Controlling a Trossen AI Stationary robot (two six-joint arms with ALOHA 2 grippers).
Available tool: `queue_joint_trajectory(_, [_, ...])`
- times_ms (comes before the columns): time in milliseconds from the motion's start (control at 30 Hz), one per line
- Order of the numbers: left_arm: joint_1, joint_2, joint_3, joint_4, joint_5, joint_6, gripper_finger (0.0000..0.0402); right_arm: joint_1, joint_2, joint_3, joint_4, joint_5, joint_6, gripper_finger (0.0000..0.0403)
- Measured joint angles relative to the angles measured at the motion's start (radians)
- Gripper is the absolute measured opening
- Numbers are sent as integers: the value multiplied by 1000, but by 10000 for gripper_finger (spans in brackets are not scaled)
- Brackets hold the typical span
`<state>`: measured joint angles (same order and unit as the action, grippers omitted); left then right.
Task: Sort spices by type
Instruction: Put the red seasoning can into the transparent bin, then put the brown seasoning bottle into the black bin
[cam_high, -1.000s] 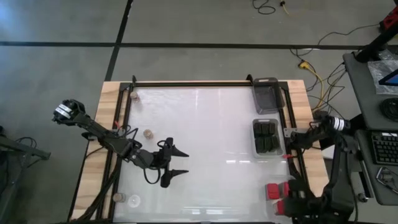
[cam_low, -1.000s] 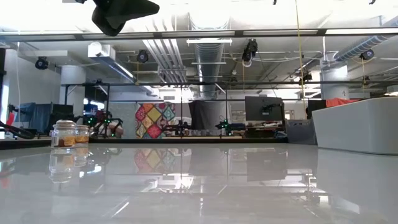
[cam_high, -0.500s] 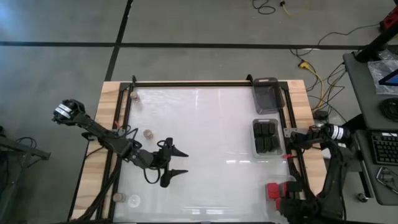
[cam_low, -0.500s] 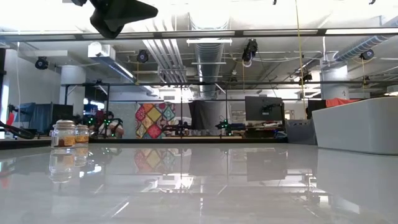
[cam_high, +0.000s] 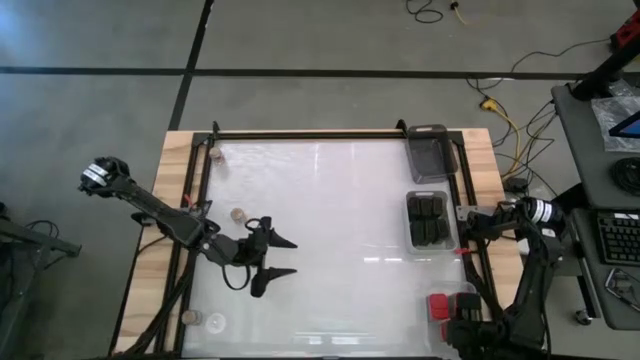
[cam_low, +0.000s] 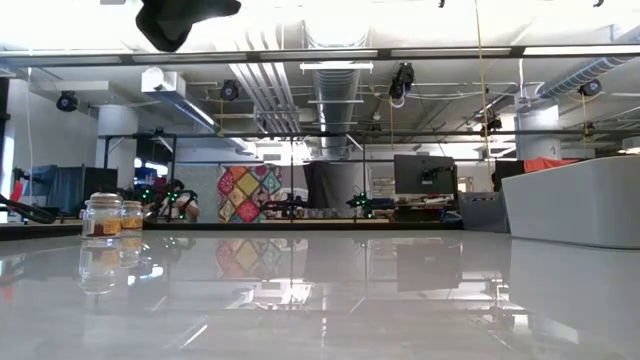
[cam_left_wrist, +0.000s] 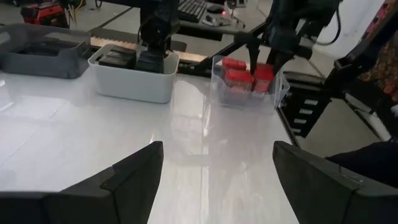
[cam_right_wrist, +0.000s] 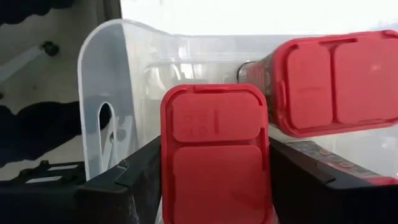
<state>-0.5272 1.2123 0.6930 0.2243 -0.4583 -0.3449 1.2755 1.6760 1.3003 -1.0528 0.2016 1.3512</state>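
My right gripper (cam_right_wrist: 214, 171) is part open around a red block (cam_right_wrist: 214, 149) inside the clear tray (cam_right_wrist: 99, 93) at the table's near right corner (cam_high: 450, 305). A second red block (cam_right_wrist: 329, 81) lies beside it in that tray. Black blocks (cam_high: 428, 220) fill the white tray (cam_left_wrist: 134, 87). Small round jars stand on their bases on the left half of the table (cam_high: 238, 215), (cam_high: 215, 155), (cam_high: 190, 318); the low view shows two jars (cam_low: 103, 215). My left gripper (cam_high: 286, 257) hovers open over the middle left, near the jar, and touches nothing. My right gripper has the red block between its two parted fingers (cam_right_wrist: 124, 180), not yet gripped, one on each long side just below the lid (cam_right_wrist: 214, 124). The fingers come from above, pointing down into the clear tray. The block stands upright, lid toward the camera; its underside is hidden.
An empty grey tray (cam_high: 430, 152) sits at the far right, behind the white tray. The black frame rail (cam_high: 300, 134) runs along the table's far and side edges. The glossy middle of the table (cam_high: 340, 220) holds nothing.
My left gripper has drawn back slightly toward the table's left edge, staying open. My right arm's upper links have shifted above the clear tray, and its gripper now covers more of the red blocks there.
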Motion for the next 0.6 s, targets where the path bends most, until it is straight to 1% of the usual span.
queue_joint_trajectory(167, [2, -93, -1, -106, 0, -8, 288, -14, -6, 2, 1, -39, 22, 259])
queue_joint_trajectory(300, [2, -173, -2, -201, -1, -8, 288, -21, -6, 44, 3, -53, 16, 289])
queue_joint_trajectory(400, [2, -230, -2, -264, -2, -10, 288, -34, -8, 94, -8, -83, -8, 309])
queue_joint_trajectory(500, [2, -280, -2, -303, -3, -9, 288, -58, -19, 168, -73, -66, -23, 325])
queue_joint_trajectory(600, [4, -292, -2, -305, -4, 32, 288, -90, -23, 230, -174, -21, -50, 337])
